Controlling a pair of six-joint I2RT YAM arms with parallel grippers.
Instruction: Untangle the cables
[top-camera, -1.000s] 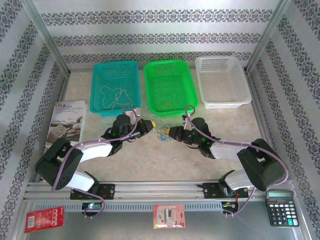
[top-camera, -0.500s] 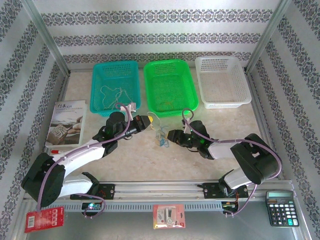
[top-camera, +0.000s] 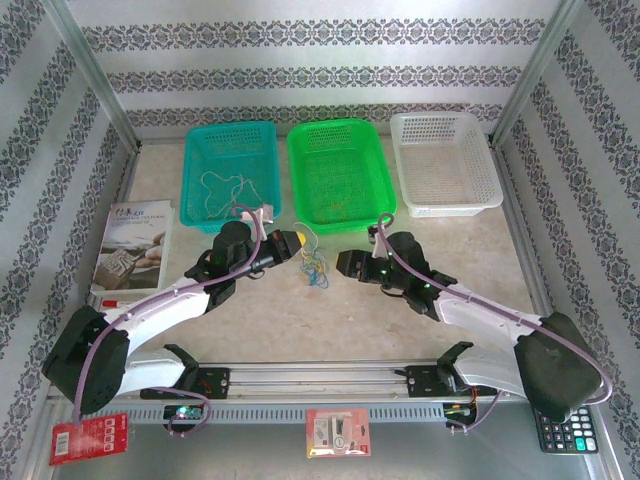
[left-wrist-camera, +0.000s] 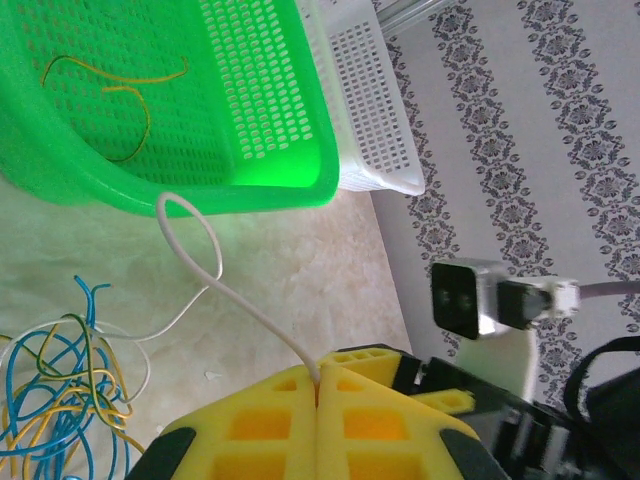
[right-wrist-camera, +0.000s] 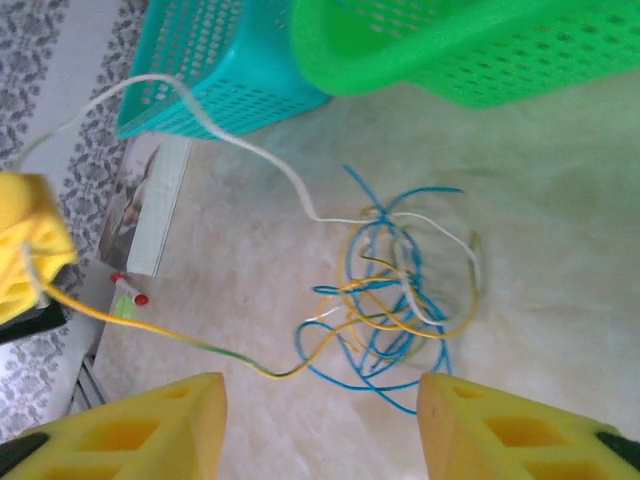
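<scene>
left end effector (left-wrist-camera: 318, 385): pads pressed together, pinching a cream-white cable (left-wrist-camera: 218, 262); a yellow strand (right-wrist-camera: 150, 328) also runs to it | right end effector (right-wrist-camera: 320, 410): fingers spread, above the cables (right-wrist-camera: 390, 300) | cables: blue, yellow and white tangle on the surface (right-wrist-camera: 560, 250) just before the green basket (left-wrist-camera: 260, 190); crossings hard to make out; tangle cut off at the left wrist view's edge
</scene>
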